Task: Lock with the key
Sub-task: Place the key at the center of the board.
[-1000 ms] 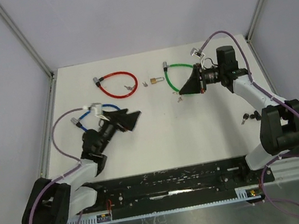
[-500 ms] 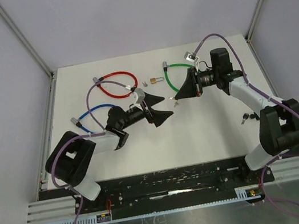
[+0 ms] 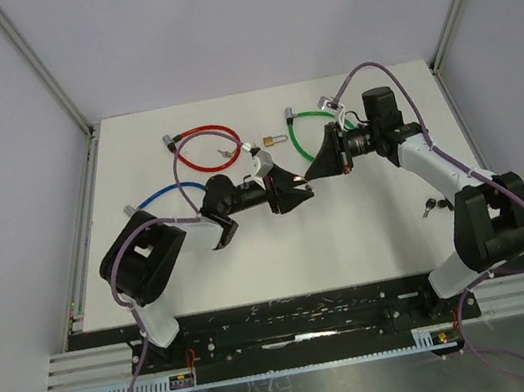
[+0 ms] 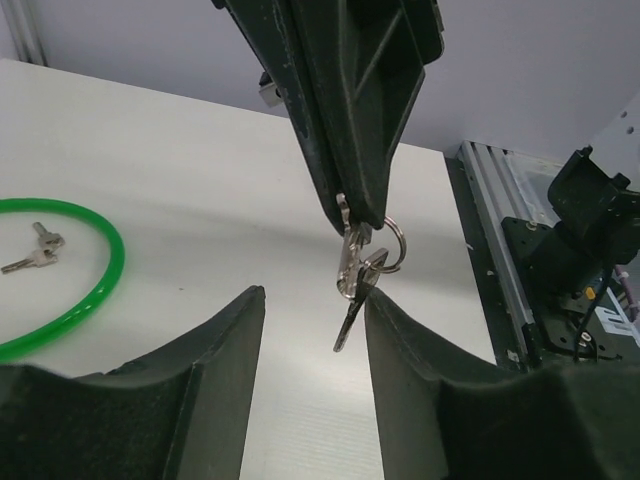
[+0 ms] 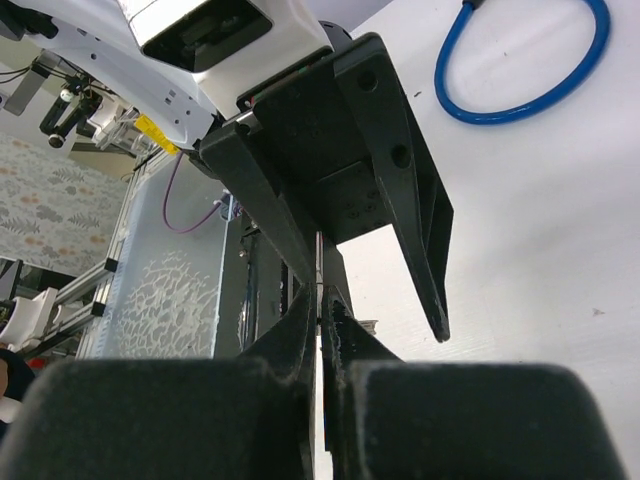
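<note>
A bunch of silver keys [image 4: 352, 290] on a ring hangs from my right gripper [image 3: 311, 173], which is shut on it above the middle of the table. My left gripper [image 4: 312, 295] reaches in from the left and stands open, one finger on each side of the hanging key, which is close to the right-hand finger [image 4: 400, 330]. In the right wrist view the right gripper [image 5: 322, 305] pinches a thin key blade, with the left gripper's fingers [image 5: 400, 170] right in front. A small brass padlock [image 3: 275, 140] lies on the table behind both grippers.
A green cable lock [image 3: 307, 135] lies beside the padlock, a red one [image 3: 205, 149] to the left with a small key [image 3: 227, 151], and a blue one [image 3: 156, 199] near the left arm. Dark keys [image 3: 432, 207] lie at the right. Two small keys [image 4: 35, 250] lie inside the green loop.
My left arm has swung right to the middle of the table, and its jaws have narrowed around the key hanging from the right gripper. The right gripper has shifted slightly left, still shut.
</note>
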`<state>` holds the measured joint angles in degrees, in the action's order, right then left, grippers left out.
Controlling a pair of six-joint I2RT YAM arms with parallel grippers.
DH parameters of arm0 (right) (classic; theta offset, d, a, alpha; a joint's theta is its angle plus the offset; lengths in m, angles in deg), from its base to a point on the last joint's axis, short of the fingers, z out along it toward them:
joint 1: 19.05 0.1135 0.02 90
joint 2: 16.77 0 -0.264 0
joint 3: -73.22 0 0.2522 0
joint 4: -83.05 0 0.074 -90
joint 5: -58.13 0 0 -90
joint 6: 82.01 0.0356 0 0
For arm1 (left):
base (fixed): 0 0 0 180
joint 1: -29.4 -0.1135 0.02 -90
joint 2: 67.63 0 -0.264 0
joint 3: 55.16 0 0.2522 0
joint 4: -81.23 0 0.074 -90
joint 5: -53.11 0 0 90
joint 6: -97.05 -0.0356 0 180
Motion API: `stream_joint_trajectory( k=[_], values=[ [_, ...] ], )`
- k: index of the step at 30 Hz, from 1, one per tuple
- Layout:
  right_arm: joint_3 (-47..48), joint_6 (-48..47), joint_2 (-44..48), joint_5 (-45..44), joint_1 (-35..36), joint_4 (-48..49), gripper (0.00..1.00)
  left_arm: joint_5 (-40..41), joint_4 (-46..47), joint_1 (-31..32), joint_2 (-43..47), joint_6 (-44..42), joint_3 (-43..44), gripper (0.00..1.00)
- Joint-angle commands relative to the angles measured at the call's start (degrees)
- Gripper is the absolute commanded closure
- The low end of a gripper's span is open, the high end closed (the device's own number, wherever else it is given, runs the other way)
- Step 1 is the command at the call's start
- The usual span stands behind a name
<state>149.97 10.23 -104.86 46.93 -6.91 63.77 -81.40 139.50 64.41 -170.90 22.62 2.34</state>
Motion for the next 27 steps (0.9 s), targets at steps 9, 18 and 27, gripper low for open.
stream_joint_trajectory(
  k=[9, 18, 27],
  values=[
    [3.4, -3.3, -0.7, 1.4, 0.7, -2.8, 1.00, -6.4, 7.9, 0.6, -1.5, 4.7, 1.7, 0.75],
    [3.7, -4.0, -0.9, 1.1, 0.8, -3.7, 1.00, -7.9, 9.4, 0.5, -1.6, 6.9, 1.6, 0.88],
    [5.0, -8.3, -1.0, 1.2, 0.9, -8.7, 0.77, -5.2, 5.8, 0.3, 0.3, 3.9, -0.4, 1.00]
  ],
)
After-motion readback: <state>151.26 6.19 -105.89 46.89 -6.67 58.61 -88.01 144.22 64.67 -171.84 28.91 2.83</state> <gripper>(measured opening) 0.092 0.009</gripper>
